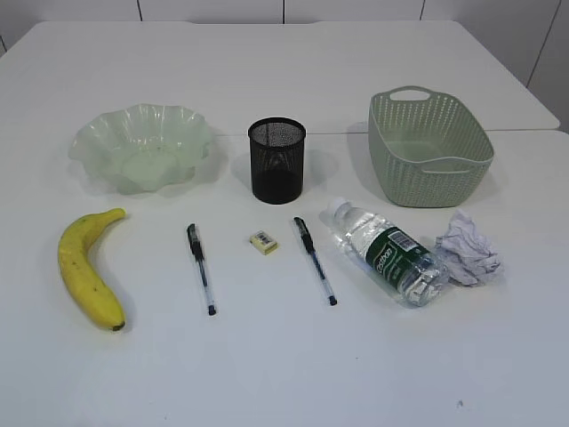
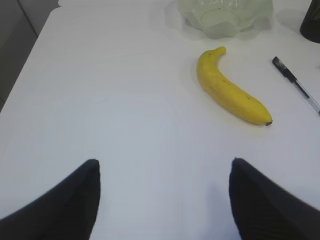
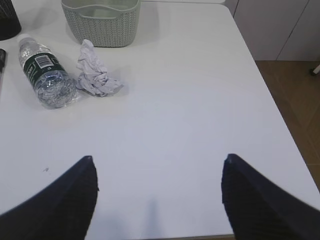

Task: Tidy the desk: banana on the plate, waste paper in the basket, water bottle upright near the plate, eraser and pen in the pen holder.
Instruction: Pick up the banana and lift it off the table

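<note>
A yellow banana [image 1: 87, 269] [image 2: 231, 89] lies at the left, in front of the pale green ruffled plate [image 1: 100, 147] [image 2: 260, 12]. Two pens [image 1: 201, 268] [image 1: 316, 261] and a small yellow eraser [image 1: 263, 242] lie in front of the black mesh pen holder [image 1: 277, 160]. The water bottle [image 1: 388, 252] [image 3: 46, 72] lies on its side beside the crumpled waste paper [image 1: 468, 249] [image 3: 95, 71]. Behind them stands the green basket [image 1: 428, 147] [image 3: 101, 21]. My left gripper [image 2: 164, 165] hangs open over bare table near the banana. The right gripper [image 3: 158, 162] is open over the table's near right part. Neither arm shows in the exterior view.
The white table's right edge [image 3: 280, 115] runs close to the right gripper, with floor beyond. Its left edge [image 2: 25, 65] shows in the left wrist view. A second table [image 1: 267, 53] stands behind.
</note>
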`<action>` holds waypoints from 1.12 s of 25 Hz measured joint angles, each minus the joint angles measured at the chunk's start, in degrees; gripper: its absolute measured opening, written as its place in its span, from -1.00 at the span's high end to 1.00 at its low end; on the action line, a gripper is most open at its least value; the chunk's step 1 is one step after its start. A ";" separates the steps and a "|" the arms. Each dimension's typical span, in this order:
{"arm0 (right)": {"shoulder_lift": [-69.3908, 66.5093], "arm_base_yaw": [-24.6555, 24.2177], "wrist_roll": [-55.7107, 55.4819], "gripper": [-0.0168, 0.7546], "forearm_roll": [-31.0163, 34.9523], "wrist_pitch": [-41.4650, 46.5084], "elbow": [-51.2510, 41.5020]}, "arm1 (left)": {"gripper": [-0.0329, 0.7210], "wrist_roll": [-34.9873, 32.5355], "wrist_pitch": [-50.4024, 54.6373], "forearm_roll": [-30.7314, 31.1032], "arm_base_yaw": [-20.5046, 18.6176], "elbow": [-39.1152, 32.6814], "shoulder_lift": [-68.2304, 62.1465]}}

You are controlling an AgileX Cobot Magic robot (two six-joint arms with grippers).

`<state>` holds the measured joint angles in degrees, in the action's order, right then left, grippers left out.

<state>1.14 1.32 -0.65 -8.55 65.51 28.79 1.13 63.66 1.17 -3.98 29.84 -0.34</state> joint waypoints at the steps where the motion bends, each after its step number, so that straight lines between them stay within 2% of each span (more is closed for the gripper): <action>1: 0.00 0.00 0.00 -0.54 0.00 0.00 0.00 | -0.59 0.00 0.00 0.00 0.00 0.00 0.00; 28: 0.00 0.00 0.00 -0.54 0.09 -0.19 0.00 | -0.58 0.00 0.00 0.00 0.00 0.00 0.00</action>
<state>1.14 1.32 -0.65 -8.47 65.31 28.79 1.13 63.66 1.17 -3.98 29.84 -0.34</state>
